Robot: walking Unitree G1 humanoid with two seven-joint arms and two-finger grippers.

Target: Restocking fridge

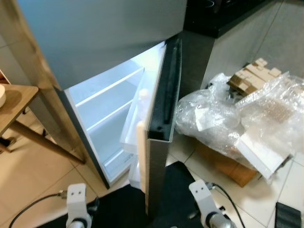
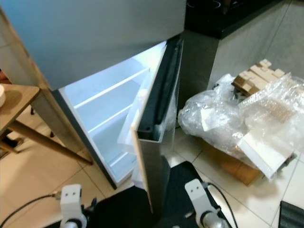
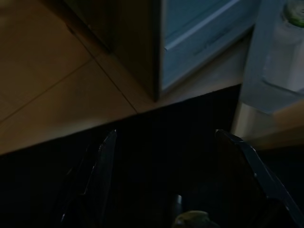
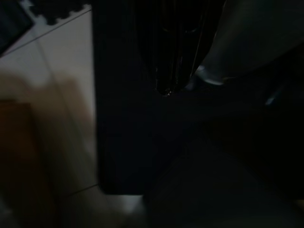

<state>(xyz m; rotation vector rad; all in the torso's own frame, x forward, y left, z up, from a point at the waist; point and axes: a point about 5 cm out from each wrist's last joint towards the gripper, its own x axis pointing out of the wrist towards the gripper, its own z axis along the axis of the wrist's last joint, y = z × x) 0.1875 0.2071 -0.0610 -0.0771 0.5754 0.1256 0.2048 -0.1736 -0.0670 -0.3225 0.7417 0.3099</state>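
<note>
The fridge (image 1: 109, 109) stands open ahead; the left tool (image 3: 166, 180) hangs wide below it, the right tool's (image 4: 173, 71) state is too dark to tell.

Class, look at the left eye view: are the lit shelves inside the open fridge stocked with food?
No. The fridge shelves are lit and bare.
</note>
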